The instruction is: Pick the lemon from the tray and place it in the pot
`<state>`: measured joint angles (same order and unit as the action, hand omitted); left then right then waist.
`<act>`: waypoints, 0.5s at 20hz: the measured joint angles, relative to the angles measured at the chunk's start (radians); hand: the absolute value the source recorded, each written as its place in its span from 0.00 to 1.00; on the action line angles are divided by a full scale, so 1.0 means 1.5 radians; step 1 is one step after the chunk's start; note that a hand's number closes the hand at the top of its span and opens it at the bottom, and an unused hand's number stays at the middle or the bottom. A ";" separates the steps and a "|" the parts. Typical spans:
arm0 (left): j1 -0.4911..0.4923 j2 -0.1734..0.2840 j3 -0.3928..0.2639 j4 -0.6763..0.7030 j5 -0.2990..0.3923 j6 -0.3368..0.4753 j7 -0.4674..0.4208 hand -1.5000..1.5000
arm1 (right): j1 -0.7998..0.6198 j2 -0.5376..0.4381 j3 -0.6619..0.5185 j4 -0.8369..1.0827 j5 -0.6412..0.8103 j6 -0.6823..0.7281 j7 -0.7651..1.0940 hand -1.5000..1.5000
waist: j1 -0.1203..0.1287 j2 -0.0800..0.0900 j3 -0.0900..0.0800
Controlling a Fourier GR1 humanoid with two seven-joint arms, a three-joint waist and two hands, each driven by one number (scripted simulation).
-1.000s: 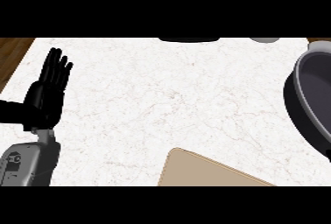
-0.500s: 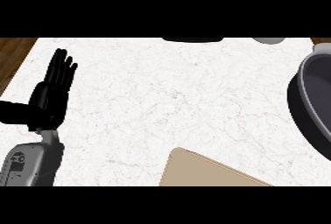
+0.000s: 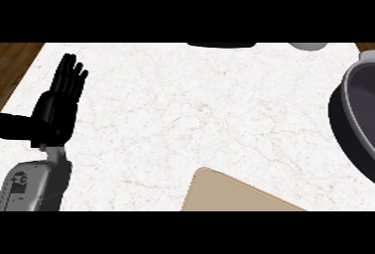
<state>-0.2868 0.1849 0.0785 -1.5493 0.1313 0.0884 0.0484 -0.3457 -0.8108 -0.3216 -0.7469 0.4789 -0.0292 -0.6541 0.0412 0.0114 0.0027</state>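
Observation:
My left hand (image 3: 57,109) rests open at the left of the head view, fingers straight and pointing up over the white marble counter. The dark grey pot (image 3: 356,116) shows partly at the right edge. A corner of the tan tray (image 3: 227,193) pokes in at the bottom centre. No lemon shows on the visible part of the tray. My right hand is out of the picture.
A dark object (image 3: 219,44) and a small grey object (image 3: 311,46) peek in along the counter's far edge. Brown wood (image 3: 15,64) shows beyond the counter's left edge. Bare marble (image 3: 205,109) lies between hand, tray and pot.
The view has shifted slightly; the left hand, the pot and the tray hold nearly the same places as before.

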 measured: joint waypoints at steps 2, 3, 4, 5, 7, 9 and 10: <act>-0.006 -0.002 -0.001 0.000 -0.001 0.003 0.005 0.50 | -0.035 -0.001 0.012 0.055 0.007 0.033 -0.004 0.00 | 0.002 0.001 0.000; -0.002 -0.002 -0.003 -0.003 -0.001 0.001 0.007 0.50 | -0.048 -0.002 0.017 0.081 0.010 0.047 -0.017 0.00 | 0.003 0.001 0.000; -0.001 0.001 0.001 -0.004 0.002 -0.002 0.007 0.50 | -0.060 -0.001 0.023 0.105 0.016 0.056 -0.034 0.00 | 0.002 0.001 0.000; -0.002 0.000 0.001 -0.007 0.003 -0.001 0.011 0.50 | -0.075 -0.001 0.030 0.126 0.022 0.066 -0.050 0.00 | 0.002 0.001 0.001; 0.001 0.001 0.004 -0.006 0.002 -0.002 0.008 0.50 | -0.101 -0.002 0.035 0.163 0.027 0.082 -0.089 0.00 | -0.001 0.000 0.001; -0.001 0.001 0.005 -0.001 -0.001 -0.001 0.005 0.50 | -0.118 0.006 0.029 0.188 0.020 0.089 -0.124 0.00 | -0.005 -0.001 0.000; -0.003 0.001 0.006 0.003 -0.003 0.001 0.003 0.50 | -0.130 0.004 0.022 0.200 0.014 0.097 -0.139 0.00 | -0.006 -0.001 0.000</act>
<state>-0.2914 0.1869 0.0875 -1.5445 0.1266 0.0892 0.0535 -0.5408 -0.8047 -0.2884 -0.4463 0.4995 0.1165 -0.8631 0.0315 0.0103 0.0034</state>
